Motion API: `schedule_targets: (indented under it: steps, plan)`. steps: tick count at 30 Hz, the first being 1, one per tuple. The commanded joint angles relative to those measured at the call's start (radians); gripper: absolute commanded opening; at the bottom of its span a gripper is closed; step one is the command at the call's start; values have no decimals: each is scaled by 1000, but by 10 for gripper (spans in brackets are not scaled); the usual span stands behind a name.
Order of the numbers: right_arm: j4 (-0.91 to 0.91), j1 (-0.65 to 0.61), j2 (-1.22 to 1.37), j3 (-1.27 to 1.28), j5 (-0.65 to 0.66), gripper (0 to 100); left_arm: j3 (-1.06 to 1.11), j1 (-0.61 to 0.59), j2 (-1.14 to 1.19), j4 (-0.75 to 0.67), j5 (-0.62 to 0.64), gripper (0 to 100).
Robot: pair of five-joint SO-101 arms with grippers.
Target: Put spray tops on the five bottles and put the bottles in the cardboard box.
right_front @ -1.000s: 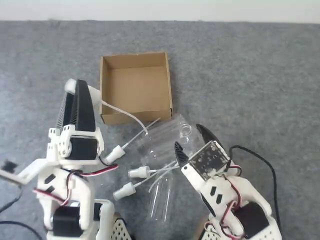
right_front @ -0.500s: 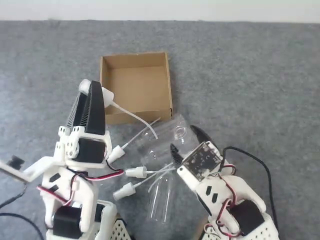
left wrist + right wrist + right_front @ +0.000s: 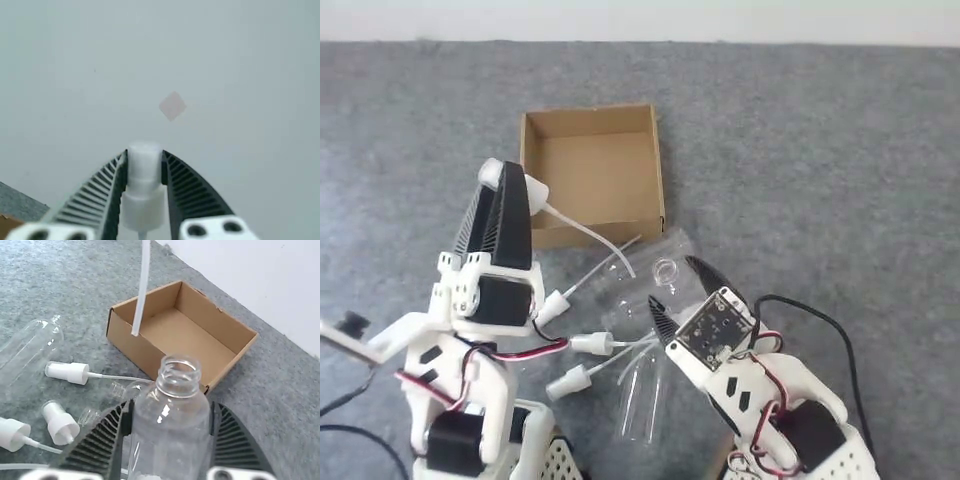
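Observation:
My left gripper (image 3: 506,177) is raised over the carpet and shut on a white spray top (image 3: 144,172); its thin tube (image 3: 582,233) curves down past the cardboard box's front wall (image 3: 595,232). My right gripper (image 3: 672,283) is shut on a clear bottle (image 3: 176,377), held upright with its open neck (image 3: 665,269) facing up, just in front of the box (image 3: 135,347). The tube's end (image 3: 141,300) hangs a little beyond and to one side of the bottle's neck. The box is open and nothing lies in it.
Three loose spray tops (image 3: 552,305) (image 3: 592,344) (image 3: 570,380) lie on the grey carpet between the arms. Clear bottles lie beside them, one (image 3: 645,395) close to the right arm's base, another (image 3: 30,347) farther off. A black cable (image 3: 840,340) runs at the right.
My right gripper has carried the bottle left, toward the hanging tube. The left arm shifted right with the spray top a second ago and has kept still since.

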Motion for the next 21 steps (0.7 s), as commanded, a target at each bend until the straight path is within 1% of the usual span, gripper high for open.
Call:
schedule_targets:
  steps: [1, 7, 18, 21]
  plan:
    - [-81, -12, -8, 38, 15, 132, -16, 9, -18, -34, -8, 12]
    - [-88, -12, -15, 51, 15, 132, -13, 81, -18, -35, -15, 12]
    - [-87, -12, -18, 51, 15, 132, -12, 89, -14, -40, -15, 12]
    - [-87, -12, -18, 49, 15, 132, 30, 115, -14, -109, -15, 12]
